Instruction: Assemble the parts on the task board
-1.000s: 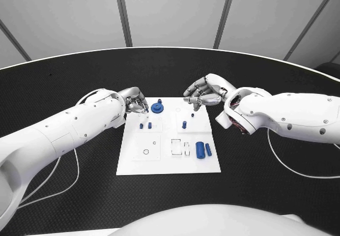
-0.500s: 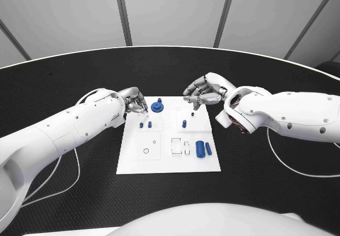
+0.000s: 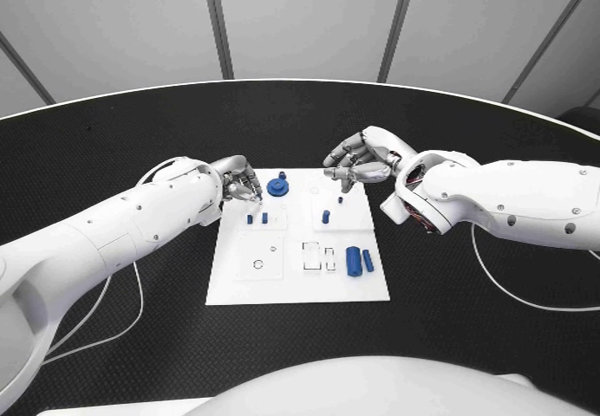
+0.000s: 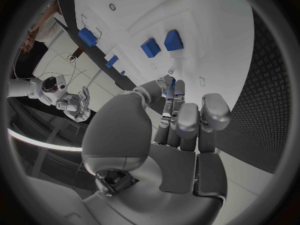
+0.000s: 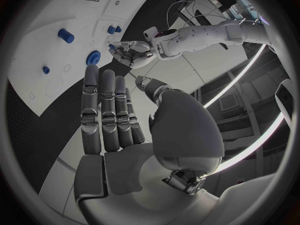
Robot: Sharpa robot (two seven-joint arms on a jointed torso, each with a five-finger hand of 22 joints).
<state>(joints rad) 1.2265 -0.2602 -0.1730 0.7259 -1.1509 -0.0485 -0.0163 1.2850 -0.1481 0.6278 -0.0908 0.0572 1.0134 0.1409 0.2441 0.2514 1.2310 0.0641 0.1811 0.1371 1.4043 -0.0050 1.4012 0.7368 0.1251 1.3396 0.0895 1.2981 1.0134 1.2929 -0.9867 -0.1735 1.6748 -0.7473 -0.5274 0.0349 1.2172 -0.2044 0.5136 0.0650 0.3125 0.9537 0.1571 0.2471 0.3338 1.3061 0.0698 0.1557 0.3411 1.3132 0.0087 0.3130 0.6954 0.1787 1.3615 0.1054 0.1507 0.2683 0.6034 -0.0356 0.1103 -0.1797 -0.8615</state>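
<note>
White task board (image 3: 297, 286), left robot hand (image 3: 240, 184) grip unclear behind curled fingers, right robot hand (image 3: 360, 161) empty, fingers apart.

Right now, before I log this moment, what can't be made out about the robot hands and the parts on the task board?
- Left robot hand: head view, fingertips too small to show whether they touch the task board; in the left wrist view the curled fingers cover the contact spot.
- Right robot hand: head view, nothing unclear, fingers apart and empty.
- Round blue part: too small to tell whether it is seated or loose.
</note>
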